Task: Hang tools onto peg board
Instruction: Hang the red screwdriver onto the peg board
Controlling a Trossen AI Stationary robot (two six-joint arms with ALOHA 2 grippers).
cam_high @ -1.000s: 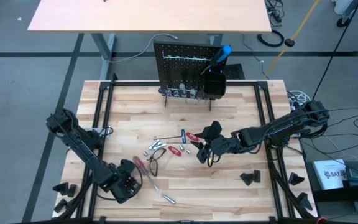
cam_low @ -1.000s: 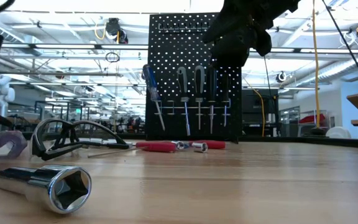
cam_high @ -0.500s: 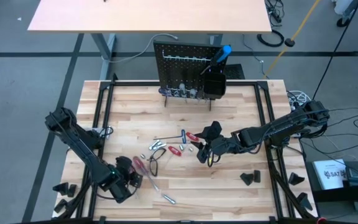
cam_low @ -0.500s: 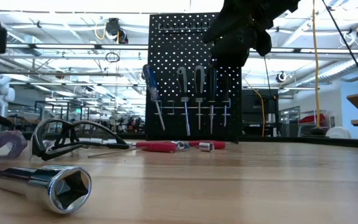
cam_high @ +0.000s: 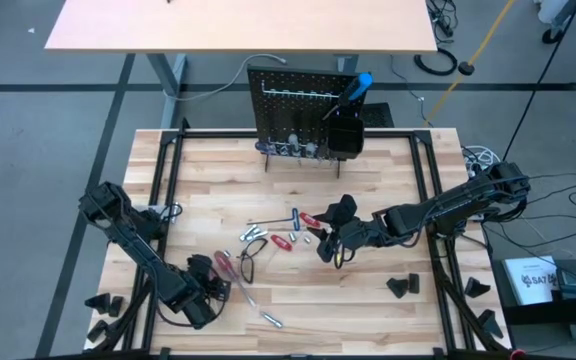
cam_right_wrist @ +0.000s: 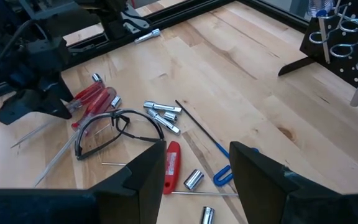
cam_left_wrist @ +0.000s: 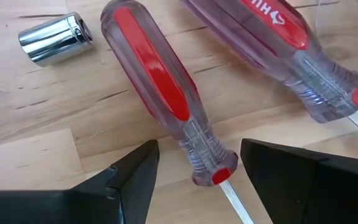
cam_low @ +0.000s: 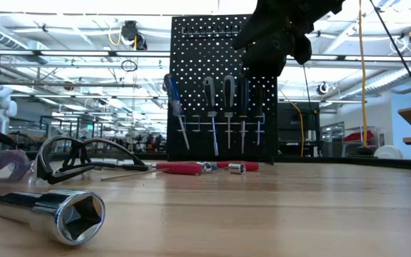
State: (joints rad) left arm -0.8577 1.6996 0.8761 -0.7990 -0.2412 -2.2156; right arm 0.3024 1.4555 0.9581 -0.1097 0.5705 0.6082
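Two open fingers of the left gripper [cam_left_wrist: 194, 171] straddle a red screwdriver [cam_left_wrist: 160, 93] near the tabletop's front edge, ready to grasp; nothing held.

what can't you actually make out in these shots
- Left wrist view: the red-handled screwdriver between the open left gripper has its shaft and tip cut off by the picture's edge.
- High view: the tools hanging on the peg board are too small to identify.
- Low view: the right gripper is a dark mass against the board; whether it holds anything is unclear.
- Low view: the pieces behind the safety glasses are hidden.
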